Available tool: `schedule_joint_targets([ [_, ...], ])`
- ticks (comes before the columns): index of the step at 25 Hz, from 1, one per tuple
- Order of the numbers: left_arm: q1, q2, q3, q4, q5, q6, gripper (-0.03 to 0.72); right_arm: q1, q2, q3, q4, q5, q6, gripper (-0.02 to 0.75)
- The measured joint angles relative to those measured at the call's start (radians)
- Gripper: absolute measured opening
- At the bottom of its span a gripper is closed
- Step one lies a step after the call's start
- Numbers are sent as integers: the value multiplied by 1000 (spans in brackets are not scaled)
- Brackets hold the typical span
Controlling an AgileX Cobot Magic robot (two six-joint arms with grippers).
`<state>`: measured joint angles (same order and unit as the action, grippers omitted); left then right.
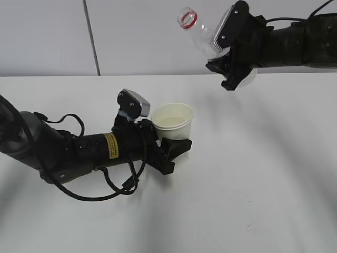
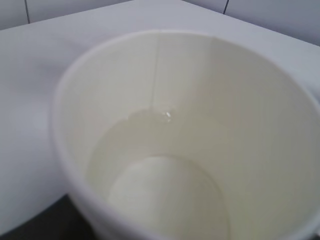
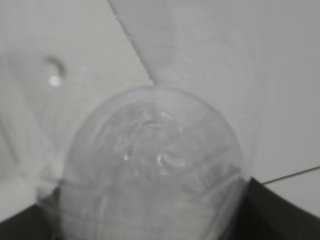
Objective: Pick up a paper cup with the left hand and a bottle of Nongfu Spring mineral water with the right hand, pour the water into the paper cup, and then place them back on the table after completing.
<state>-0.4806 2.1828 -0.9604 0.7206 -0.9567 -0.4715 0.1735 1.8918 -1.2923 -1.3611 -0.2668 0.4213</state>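
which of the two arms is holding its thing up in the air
The right hand, the arm without the yellow sticker: it holds the bottle tilted, high above the table. The left hand keeps the paper cup low.

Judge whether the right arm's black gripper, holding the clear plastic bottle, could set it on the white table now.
Probably yes: the right gripper holds the bottle above bare table, well clear of the paper cup.
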Motion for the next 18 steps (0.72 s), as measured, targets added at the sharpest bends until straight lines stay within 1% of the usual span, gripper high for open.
schedule_joint_targets([
  [5, 0, 0, 0, 0, 1, 0, 397, -13, 0, 0, 0, -7, 163, 419],
  [11, 9, 0, 0, -1, 7, 0, 397, -74, 0, 4, 0, -135, 349, 419],
  [13, 14, 0, 0, -1, 8, 0, 397, -95, 0, 13, 0, -175, 385, 419],
  [18, 21, 0, 0, -3, 17, 0, 397, -127, 2, 48, 24, -233, 401, 419],
])
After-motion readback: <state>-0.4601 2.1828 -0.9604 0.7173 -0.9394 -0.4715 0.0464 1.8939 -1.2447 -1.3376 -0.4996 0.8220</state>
